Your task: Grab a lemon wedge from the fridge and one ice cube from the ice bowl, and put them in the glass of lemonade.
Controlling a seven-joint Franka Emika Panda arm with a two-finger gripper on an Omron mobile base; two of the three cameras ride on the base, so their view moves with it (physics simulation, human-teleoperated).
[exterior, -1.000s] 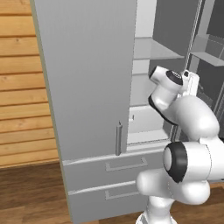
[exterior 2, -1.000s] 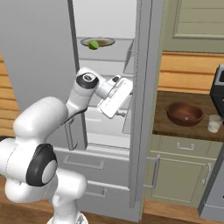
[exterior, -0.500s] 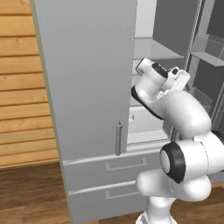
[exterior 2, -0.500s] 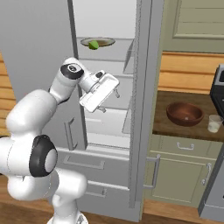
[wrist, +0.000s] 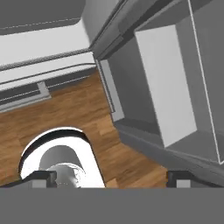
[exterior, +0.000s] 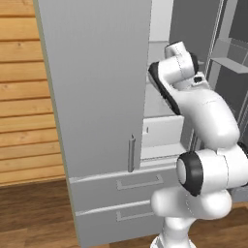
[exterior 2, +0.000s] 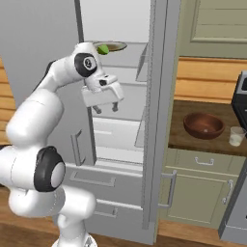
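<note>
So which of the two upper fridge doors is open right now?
The fridge's right-hand upper door, swung out edge-on toward the counter. The left door, with the bar handle, is shut.

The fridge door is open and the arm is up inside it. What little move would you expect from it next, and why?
Probably move the gripper down and out of the fridge to the bar handle of the shut left door. The lemon wedge sits on a plate on the upper shelf of the fridge, while the gripper hangs below that shelf, pointing downward, fingers apart and holding nothing. The ice bowl and glass of lemonade wait on the counter.
</note>
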